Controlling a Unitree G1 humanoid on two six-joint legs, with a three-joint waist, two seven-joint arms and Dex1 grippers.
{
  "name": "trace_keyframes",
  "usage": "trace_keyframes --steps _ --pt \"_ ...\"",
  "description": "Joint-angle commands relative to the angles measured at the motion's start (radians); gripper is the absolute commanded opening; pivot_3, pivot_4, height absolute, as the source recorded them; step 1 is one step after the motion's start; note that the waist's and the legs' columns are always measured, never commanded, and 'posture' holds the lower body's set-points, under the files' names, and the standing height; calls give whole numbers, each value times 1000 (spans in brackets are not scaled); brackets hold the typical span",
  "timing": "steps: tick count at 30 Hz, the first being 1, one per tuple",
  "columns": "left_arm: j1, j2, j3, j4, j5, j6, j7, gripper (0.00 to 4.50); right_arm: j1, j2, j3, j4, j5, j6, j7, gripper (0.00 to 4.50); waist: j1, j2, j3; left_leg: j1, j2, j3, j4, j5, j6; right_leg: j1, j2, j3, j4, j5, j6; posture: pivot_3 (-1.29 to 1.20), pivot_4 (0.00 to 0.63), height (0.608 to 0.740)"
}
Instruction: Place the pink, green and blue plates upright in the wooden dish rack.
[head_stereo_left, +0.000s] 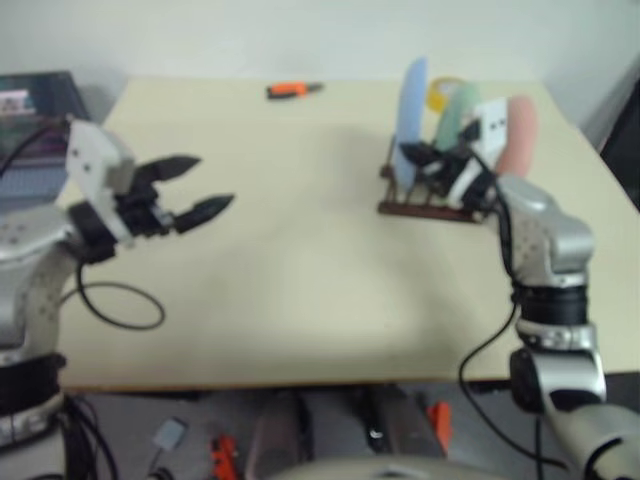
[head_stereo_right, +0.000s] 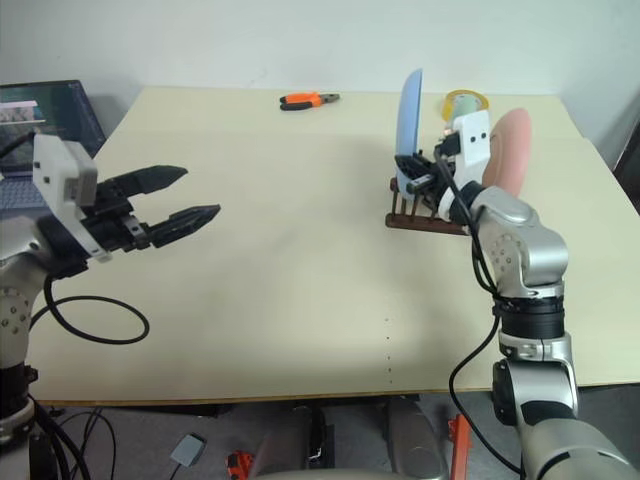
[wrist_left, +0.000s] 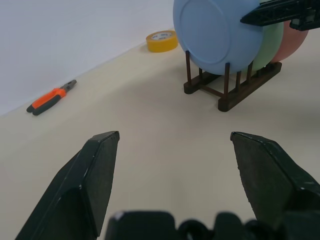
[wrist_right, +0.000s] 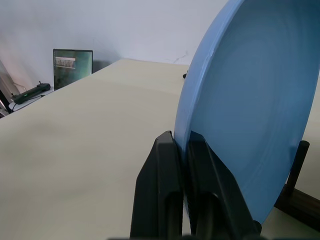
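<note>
1. The blue plate stands upright at the left end of the wooden dish rack, its lower rim down between the thin pegs. The green plate sits just right of it and the pink plate right of that, all three on edge in the rack, at the far right of the table.
2. The right gripper has its two black fingers pinched on the blue plate's rim, one on either face. Judging by how the plates stand, the loading looks all but done, with only the release of this last plate left.
3. To do that well, I would open the fingers slowly and only a little, then draw the hand straight back along the plate's plane, so neither face is brushed and the plate is not tipped onto the green one.
4. The plates are plain, smooth, shallow rounds with a matte sheen, probably slippery. The rack is dark brown wood, two rails with slender upright pegs, and looks light enough to shift if bumped.
5. The left gripper hovers well apart over bare table, fingers spread wide and holding nothing.
6. Further out lie a yellow tape roll behind the rack and orange-handled pliers near the far edge.
</note>
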Motion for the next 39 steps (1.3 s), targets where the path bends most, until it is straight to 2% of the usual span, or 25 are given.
trace_keyframes --steps 1,17,18,19,25,33,39 --pt "-18 4 12 -2 -3 -25 2 3917 7 -17 -23 -42 2 -1 -18 0 0 0 0 0 0 0 0 0 0 0 0 0 0 0 0 0 150 740" --pt "-24 8 0 12 2 -37 1 3917 35 -17 -22 -43 -6 0 -51 0 2 0 0 0 0 0 0 0 0 0 0 0 0 0 0 0 150 740" --pt "-24 9 -1 12 2 -37 1 3960 34 -16 -22 -42 -4 0 -52 512 2 0 0 0 0 0 0 0 0 1 0 0 0 0 0 0 150 740" --pt "-25 9 -2 12 2 -38 2 3960 34 -16 -22 -42 -5 0 -54 715 2 0 0 0 0 0 0 0 0 1 0 0 0 0 0 0 150 740" --pt "-24 10 -2 12 2 -38 4 3960 34 -26 -9 -44 -17 -16 -58 2794 1 0 0 0 0 0 0 0 0 0 0 0 -1 0 0 0 150 740" --pt "-24 13 -1 16 7 -39 2 3960 17 -67 6 -67 -36 -30 -28 2794 1 0 0 0 0 0 -1 0 0 0 0 0 -1 0 0 0 150 740" --pt "-18 17 7 27 12 -47 -4 3960 -1 -153 22 -141 -34 -7 40 2794 2 0 0 0 0 0 -1 0 0 0 0 0 -1 0 0 0 150 740"
